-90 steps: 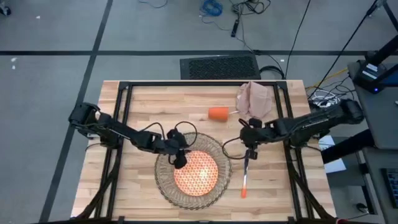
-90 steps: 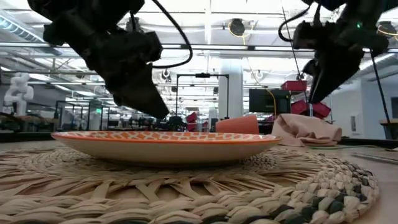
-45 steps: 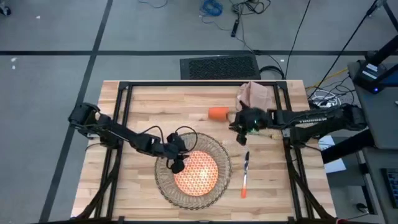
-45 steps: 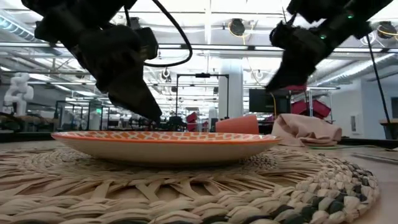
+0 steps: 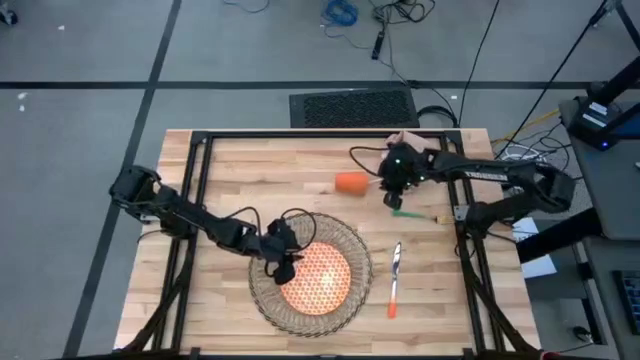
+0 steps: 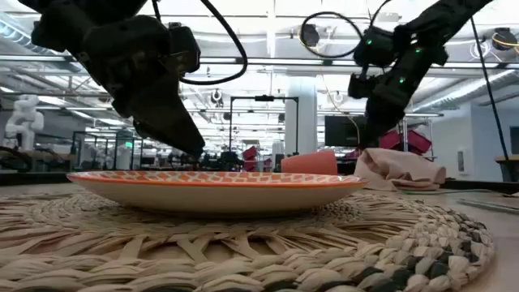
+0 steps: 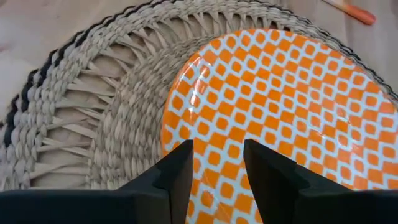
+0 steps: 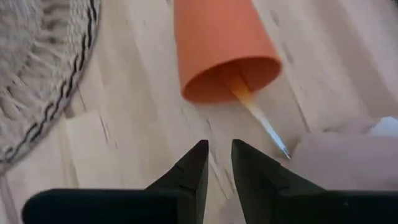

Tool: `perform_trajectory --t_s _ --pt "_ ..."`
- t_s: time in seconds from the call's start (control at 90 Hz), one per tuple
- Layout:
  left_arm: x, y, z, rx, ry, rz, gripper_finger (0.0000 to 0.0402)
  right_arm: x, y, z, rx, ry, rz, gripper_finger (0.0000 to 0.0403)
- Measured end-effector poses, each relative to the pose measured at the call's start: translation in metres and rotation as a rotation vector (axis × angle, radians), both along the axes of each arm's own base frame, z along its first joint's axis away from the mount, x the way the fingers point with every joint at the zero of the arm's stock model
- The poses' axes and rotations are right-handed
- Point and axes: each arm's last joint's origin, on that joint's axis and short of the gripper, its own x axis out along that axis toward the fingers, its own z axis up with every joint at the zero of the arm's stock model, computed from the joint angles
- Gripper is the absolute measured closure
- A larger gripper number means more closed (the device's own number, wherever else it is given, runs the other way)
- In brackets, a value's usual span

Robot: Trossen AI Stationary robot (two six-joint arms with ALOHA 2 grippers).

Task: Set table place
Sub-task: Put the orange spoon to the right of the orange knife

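Note:
The round woven placemat lies near the table's front edge, with the orange-patterned plate on it. My left gripper hovers open just above the plate's left rim. The orange cup lies on its side behind the placemat, its mouth toward my right gripper. That gripper stands a little open just right of the cup, with nothing between its fingers. A thin orange-and-pale stick runs out of the cup's mouth. The beige napkin lies bunched at the far right, partly under the right arm.
An orange-handled knife lies on the table right of the placemat. A green-handled piece of cutlery lies farther back, just on the near side of the right gripper. Bare wood shows on the table's far left part.
My right gripper has gone from above the knife's far end toward the table's far edge and a little left, and has come down beside the cup's mouth. The knife has stayed flat on the table.

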Motion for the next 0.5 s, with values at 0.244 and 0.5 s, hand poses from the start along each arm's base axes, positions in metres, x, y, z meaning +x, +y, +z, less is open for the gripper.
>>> perform_trajectory --t_s 0.244,0.5 --pt "0.0 0.0 0.0 0.0 0.001 0.0 0.0274 0.029 -0.016 -0.022 0.014 0.148 0.096 0.0344" --pt "0.0 0.0 0.0 0.003 0.002 -0.002 0.0274 0.045 -0.032 -0.008 0.003 0.161 0.16 0.0344"
